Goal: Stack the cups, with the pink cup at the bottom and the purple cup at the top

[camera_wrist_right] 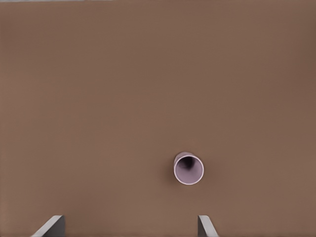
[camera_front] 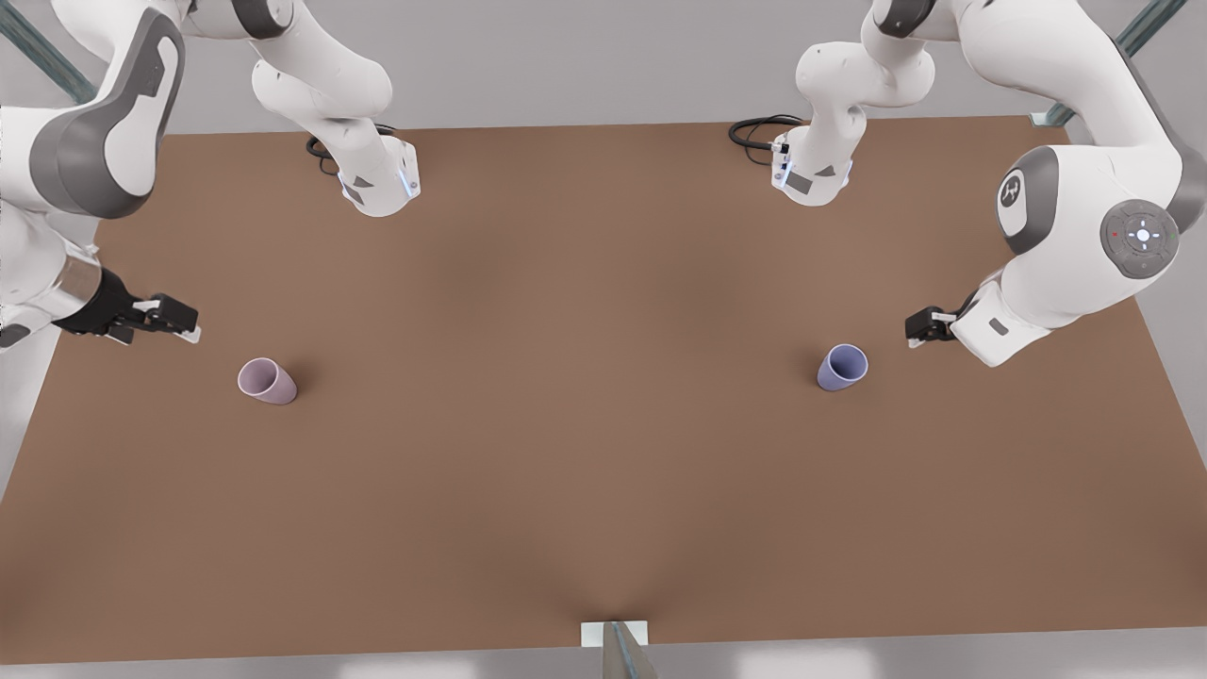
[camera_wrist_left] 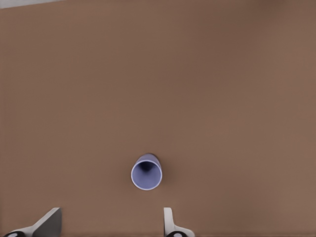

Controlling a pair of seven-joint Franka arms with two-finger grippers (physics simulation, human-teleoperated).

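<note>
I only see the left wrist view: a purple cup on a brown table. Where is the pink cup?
Observer: The pink cup stands upright on the table, far toward the front view's left, well apart from the purple cup.
Operator: Is the other arm near it?
Observer: Yes. The right gripper hovers close to it, fingers open, holding nothing.
Operator: Where is my gripper in the big picture?
Observer: The left gripper is just to the front view's right of the purple cup, not touching it.
</note>
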